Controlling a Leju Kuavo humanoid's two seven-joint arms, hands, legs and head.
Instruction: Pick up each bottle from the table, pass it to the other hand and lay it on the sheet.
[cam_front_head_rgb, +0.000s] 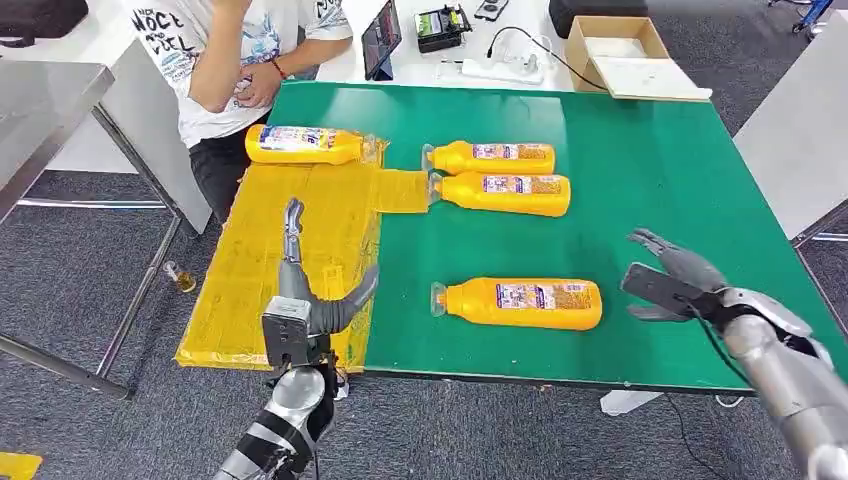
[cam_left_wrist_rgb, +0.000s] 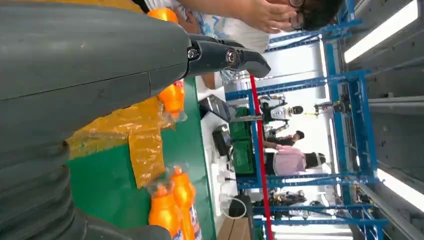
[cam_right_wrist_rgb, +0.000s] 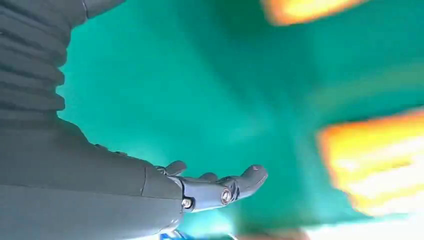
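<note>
Your right hand (cam_front_head_rgb: 668, 275) is open and empty, just right of the near bottle (cam_front_head_rgb: 522, 302), which lies left-right, cap left. Left hand (cam_front_head_rgb: 300, 300), also open, hovers over the sheet (cam_front_head_rgb: 250, 270).

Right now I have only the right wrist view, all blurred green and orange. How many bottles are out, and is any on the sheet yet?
Observer: Four in all. One bottle already lies at the far end of the yellow sheet.
Operator: Which one is closest to my right hand?
Observer: The near bottle, lying alone on the green table. The right hand is beside its base, apart from it, holding nothing.
Operator: And the left hand?
Observer: The left hand is over the sheet, fingers apart, holding nothing.
</note>
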